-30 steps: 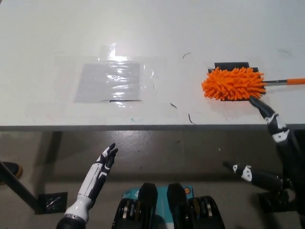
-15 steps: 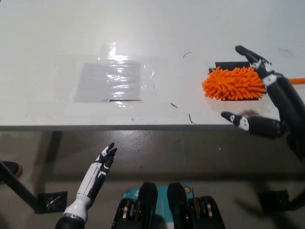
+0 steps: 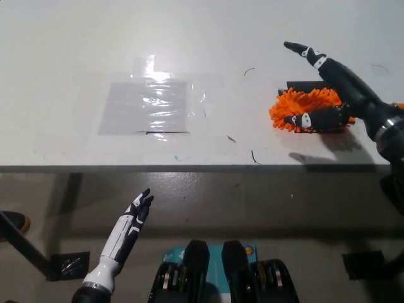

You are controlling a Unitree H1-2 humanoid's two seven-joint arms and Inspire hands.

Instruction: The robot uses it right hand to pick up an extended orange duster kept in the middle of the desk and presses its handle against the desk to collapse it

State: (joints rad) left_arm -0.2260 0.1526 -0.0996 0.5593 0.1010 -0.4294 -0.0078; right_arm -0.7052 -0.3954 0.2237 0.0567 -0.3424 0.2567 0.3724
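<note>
Head view: the black right robot hand (image 3: 328, 85) hid much of the orange duster (image 3: 302, 106), and the duster's handle was covered by the arm, so its length could not be made out. The arm itself ran off the picture's right edge. The duster's head was a fluffy mop of soft orange strands, lying on a black patch (image 3: 307, 85) at about 3 o'clock on the white desk (image 3: 76, 44), near its front edge. The right robot hand was spread wide, one long finger (image 3: 304, 50) pointing toward 10 o'clock beyond the duster and another lying across the strands; whether it touched them was hard to tell, and it gripped nothing. Near the desk's centre lay a clear, shiny plastic sheet (image 3: 148, 104), taped flat, with a few dark scuff marks between it and the duster. The white left robot hand (image 3: 134, 218) rested low at 7 o'clock, below the desk edge, fingers straight and together.

Half a second earlier the right robot hand sat farther toward 4 o'clock, with the lower finger off the duster; it had since moved up over the orange head.
</note>
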